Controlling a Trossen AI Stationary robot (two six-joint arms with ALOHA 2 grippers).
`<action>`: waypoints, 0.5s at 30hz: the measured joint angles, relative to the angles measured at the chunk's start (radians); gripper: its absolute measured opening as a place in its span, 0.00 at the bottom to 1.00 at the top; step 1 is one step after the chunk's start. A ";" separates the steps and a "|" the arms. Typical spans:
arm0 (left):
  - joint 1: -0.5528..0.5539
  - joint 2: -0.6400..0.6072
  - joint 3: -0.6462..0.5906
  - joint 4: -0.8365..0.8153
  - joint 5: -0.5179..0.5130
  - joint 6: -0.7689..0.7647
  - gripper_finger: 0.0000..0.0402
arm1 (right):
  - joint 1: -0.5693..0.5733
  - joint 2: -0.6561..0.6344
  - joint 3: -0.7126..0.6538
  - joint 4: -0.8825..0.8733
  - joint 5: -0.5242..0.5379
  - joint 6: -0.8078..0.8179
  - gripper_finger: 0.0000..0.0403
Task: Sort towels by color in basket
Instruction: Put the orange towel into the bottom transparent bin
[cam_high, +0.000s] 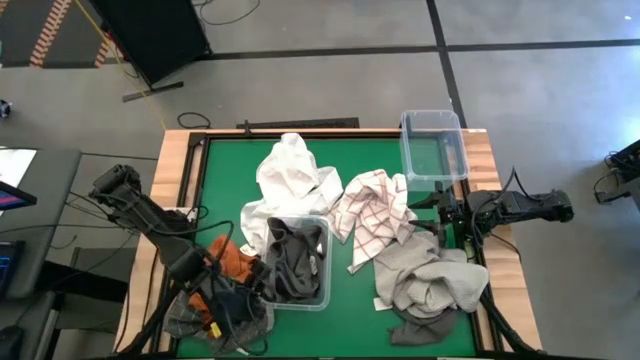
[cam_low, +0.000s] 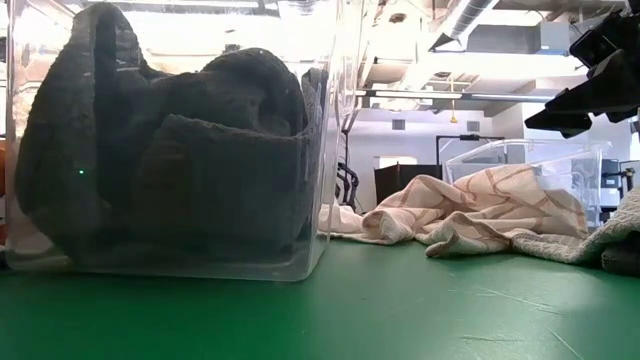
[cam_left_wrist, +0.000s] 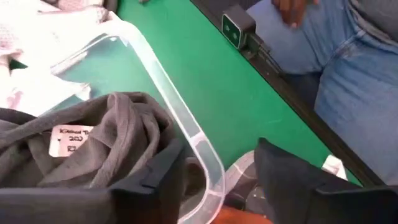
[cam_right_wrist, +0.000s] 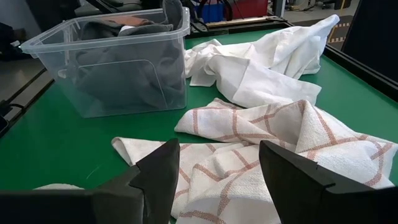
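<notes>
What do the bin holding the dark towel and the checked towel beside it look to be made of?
The bin looks like clear, glossy moulded plastic: its contents show through the walls and the rim is rounded. The dark grey towel inside looks like matte, nubby terry cloth. The checked towel appears to be soft woven cotton, white with thin red lines, lying in limp folds.

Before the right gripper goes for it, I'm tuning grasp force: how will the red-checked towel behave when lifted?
Probably floppy: the red-checked towel lies crumpled in soft folds, so it should drape and trail. It looks light for its spread. One edge lies close to the white towel, so it might drag that along. The open right gripper hovers above it.
</notes>
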 joint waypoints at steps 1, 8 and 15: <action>0.001 0.000 -0.010 -0.002 -0.003 -0.004 0.48 | 0.000 0.000 0.000 0.000 0.000 0.000 0.62; 0.010 0.001 -0.110 0.056 -0.005 0.032 0.52 | 0.000 0.000 0.000 0.000 0.000 0.000 0.62; 0.059 0.001 -0.168 0.148 -0.017 0.152 0.41 | 0.000 0.000 0.000 0.000 0.000 0.000 0.62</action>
